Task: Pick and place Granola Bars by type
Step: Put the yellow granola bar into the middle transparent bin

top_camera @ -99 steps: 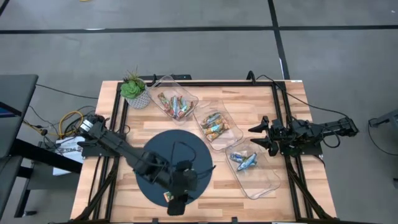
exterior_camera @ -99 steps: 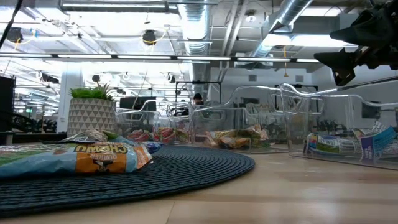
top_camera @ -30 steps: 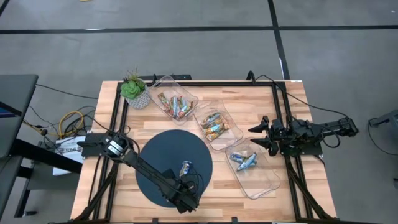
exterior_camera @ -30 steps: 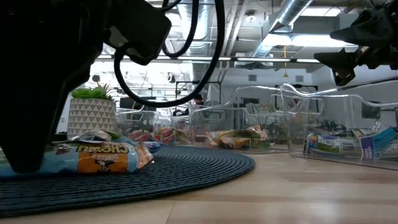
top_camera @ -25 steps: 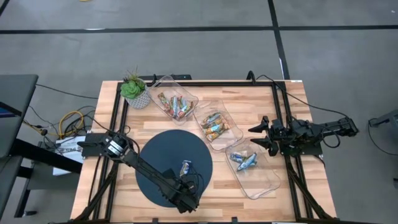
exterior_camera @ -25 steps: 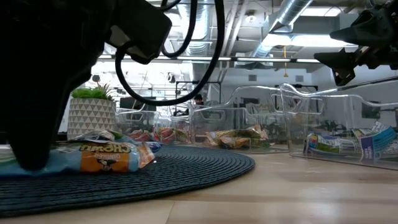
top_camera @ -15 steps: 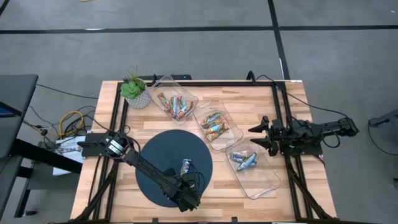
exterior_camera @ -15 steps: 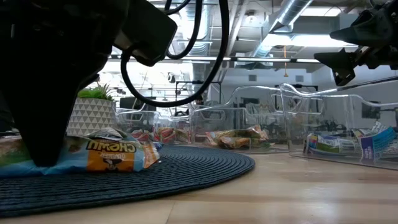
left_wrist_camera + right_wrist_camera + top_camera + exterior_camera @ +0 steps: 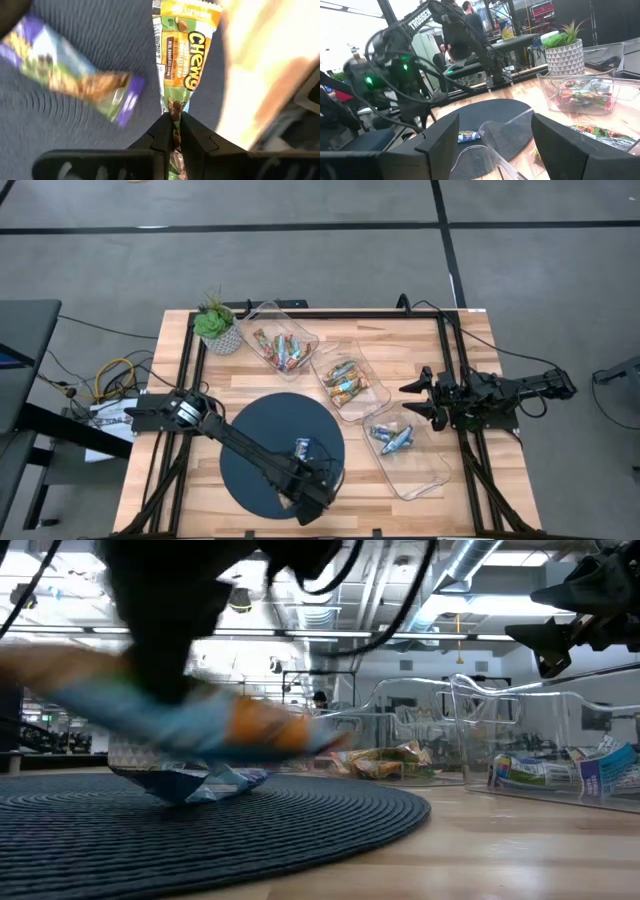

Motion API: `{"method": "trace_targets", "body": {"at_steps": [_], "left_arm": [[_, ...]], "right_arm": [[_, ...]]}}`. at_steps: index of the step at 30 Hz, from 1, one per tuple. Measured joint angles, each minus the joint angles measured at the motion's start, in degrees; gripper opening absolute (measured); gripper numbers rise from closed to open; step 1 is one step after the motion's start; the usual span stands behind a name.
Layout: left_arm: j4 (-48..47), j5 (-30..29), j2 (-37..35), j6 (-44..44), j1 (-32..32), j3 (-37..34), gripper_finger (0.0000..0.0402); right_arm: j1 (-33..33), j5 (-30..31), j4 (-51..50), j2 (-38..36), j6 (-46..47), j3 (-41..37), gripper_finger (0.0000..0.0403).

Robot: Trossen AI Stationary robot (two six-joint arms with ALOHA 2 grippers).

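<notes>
While lifting: the left hand (image 9: pixel 172 131) is clamped around the middle of an orange-and-green bar (image 9: pixel 186 55), which hangs clear of the mat (image 9: pixel 250 440).
Left hand place: over the near right part of the mat in the high view (image 9: pixel 312 492), close to the near edge of the surface (image 9: pixel 400 330).
Grip reason: my guess is the pinch across the wrapper's middle is used because the flat bar offers no thick side to take; held so, it lies roughly level.
Other bar: a blue one (image 9: pixel 303 447) lies on the mat just beside the left hand, loose and crumpled in the low view (image 9: pixel 195 782).
Trays: three clear trays run in a diagonal from far left to near right: far one (image 9: pixel 262 315) with red-green bars, middle one (image 9: pixel 362 358) with orange-yellow bars, near one (image 9: pixel 432 465) with blue bars.
Likely goal: the middle tray, judging by the wrapper colour.
Right hand: (image 9: pixel 412 400) jaws spread wide and empty, waiting at the right, just beside the near tray.
Plant: (image 9: pixel 214 325) at the far left corner, well apart from the route.
Room: bare wood lies between mat and trays; the tray walls stand high, so the bar needs to clear a rim.
Risk: the right hand sits near the near tray, so room is tighter there.
</notes>
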Motion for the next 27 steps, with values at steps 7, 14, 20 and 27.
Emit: {"method": "trace_targets", "body": {"at_steps": [7, 14, 20, 27], "left_arm": [[0.0, -3.0, -0.1, 5.4, 3.5, 8.3, 0.0018], [-1.0, -11.2, -0.1, 10.4, 9.4, 14.7, 0.0018], [-3.8, -13.2, -0.1, 16.7, 16.0, 20.1, 0.0018], [-4.9, -13.3, -0.2, 27.2, 23.8, 22.6, 0.0018]], "right_arm": [[0.0, 0.0, 0.0, 0.0, 0.0, 0.0, 0.0244], [0.0, 0.0, 0.0, 0.0, 0.0, 0.0, 0.0244], [0.0, 0.0, 0.0, 0.0, 0.0, 0.0, 0.0244], [0.0, 0.0, 0.0, 0.0, 0.0, 0.0, 0.0244]]}}
